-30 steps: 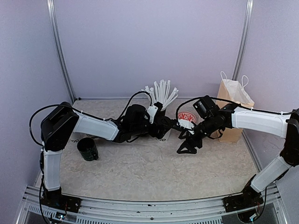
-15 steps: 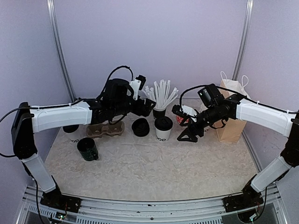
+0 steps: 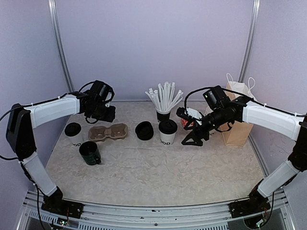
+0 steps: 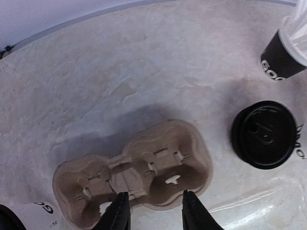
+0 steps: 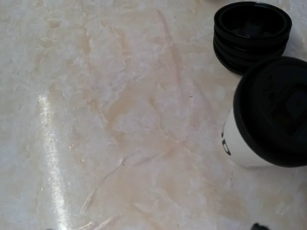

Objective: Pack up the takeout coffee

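Observation:
The takeout coffee [image 3: 168,131], a white paper cup with a black lid, stands mid-table; in the right wrist view the coffee [image 5: 266,112] fills the right edge. My right gripper [image 3: 188,129] hovers just to its right with its fingers spread wide and nothing between them. My left gripper [image 3: 107,115] is far to the left, above the back of a brown cardboard cup carrier [image 3: 109,132]. In the left wrist view the left gripper [image 4: 156,194] has its two fingers apart over the near rim of the carrier [image 4: 158,158], holding nothing.
A stack of black lids [image 3: 144,130] lies left of the coffee. A black cup of white straws [image 3: 163,103] stands behind it. A paper bag [image 3: 238,115] is at the right, a dark green mug [image 3: 89,152] front left, and another lidded white cup [image 3: 73,132] at far left.
My left arm has swung from the middle of the table back to the left, over the carrier, and its jaws have narrowed. The right arm has barely moved.

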`<move>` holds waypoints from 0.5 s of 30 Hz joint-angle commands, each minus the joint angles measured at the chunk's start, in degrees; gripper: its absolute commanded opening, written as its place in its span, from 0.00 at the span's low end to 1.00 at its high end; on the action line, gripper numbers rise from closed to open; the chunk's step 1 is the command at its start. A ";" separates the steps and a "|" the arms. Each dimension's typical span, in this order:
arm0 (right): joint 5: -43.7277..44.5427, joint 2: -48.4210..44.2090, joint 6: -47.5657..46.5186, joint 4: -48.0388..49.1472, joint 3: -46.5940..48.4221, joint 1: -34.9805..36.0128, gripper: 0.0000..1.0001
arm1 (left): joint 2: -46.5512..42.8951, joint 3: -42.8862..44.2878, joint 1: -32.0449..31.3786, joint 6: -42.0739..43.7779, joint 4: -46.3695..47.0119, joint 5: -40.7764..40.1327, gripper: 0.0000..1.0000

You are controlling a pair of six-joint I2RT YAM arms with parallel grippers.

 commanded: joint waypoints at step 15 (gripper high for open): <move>-2.38 -0.09 -1.30 -0.01 -1.12 -0.36 0.87 | 13.21 -2.80 5.63 2.44 -8.90 -5.32 0.08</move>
